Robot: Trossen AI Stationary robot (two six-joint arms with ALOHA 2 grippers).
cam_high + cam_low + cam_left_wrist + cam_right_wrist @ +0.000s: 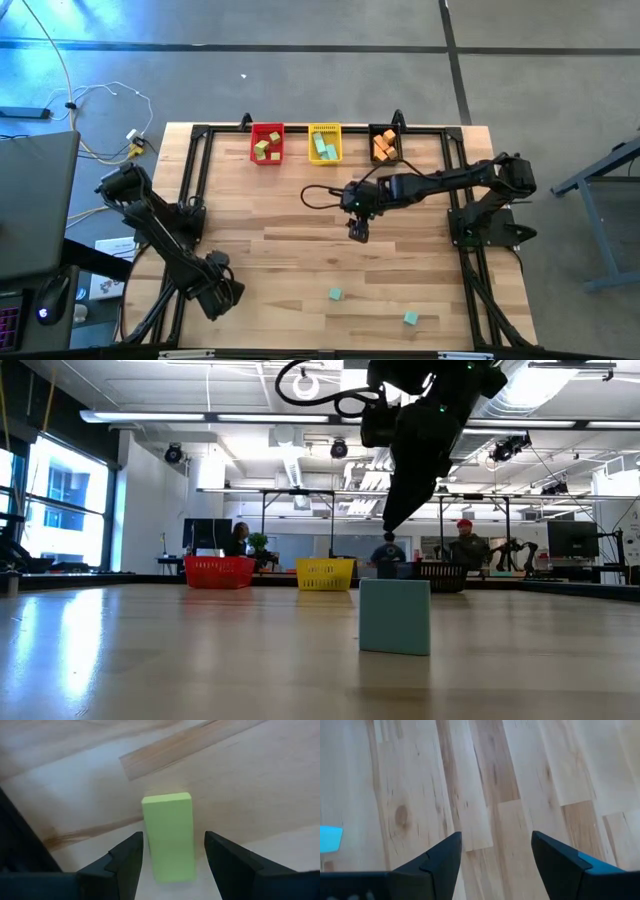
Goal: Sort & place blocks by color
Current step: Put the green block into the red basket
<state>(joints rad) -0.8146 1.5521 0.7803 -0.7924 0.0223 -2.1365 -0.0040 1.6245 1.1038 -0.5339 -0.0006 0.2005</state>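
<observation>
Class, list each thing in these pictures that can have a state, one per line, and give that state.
Left hand: open around the upright yellow-green block.
Right hand: open, empty, above the table middle.
Red bin: holds yellow-green blocks.
Yellow bin: holds teal blocks.
Black bin: holds orange blocks.
Two teal blocks: loose on the table.

1. Both arms are dark, jointed links on black frame bases.
2. A black cable point(318, 192) loops just behind the right claw point(358, 232).
3. Each claw's fingers point(440, 862) are dark, angular wedges.
</observation>
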